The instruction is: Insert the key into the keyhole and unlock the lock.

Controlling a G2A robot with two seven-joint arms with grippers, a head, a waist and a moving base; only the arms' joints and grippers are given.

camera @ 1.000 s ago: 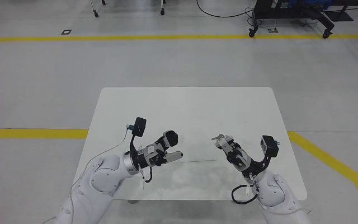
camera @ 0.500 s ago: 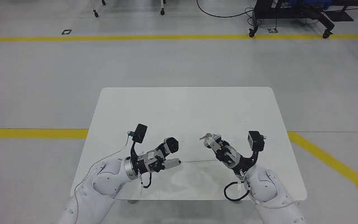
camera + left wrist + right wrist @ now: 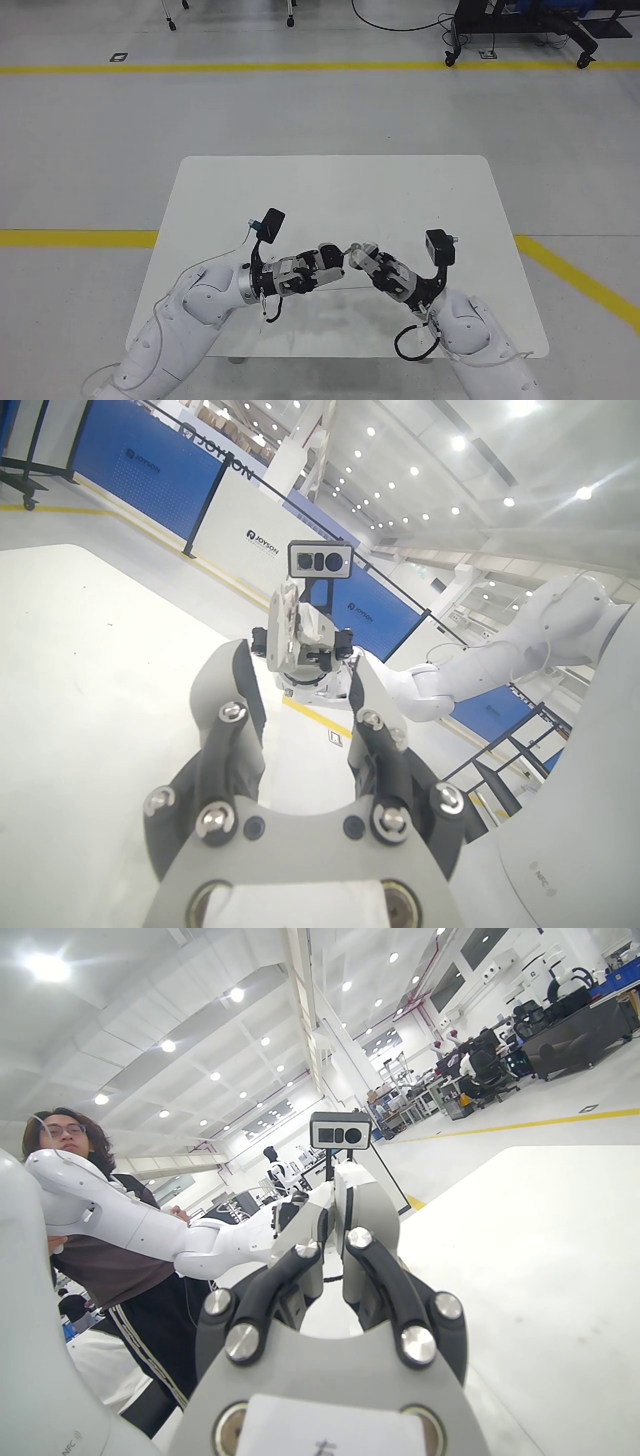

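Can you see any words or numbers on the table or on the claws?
Table: none.
Left claw: none.
Right claw: one white sticker at its base; its mark is cut off by the picture's edge, too little to read.

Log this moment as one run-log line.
left gripper: open, empty | right gripper: shut on key | both above table, tips close together

White worktop on a grey floor, yellow lines across the floor, black cart and cable far back, blue barriers, desks in the hall beyond
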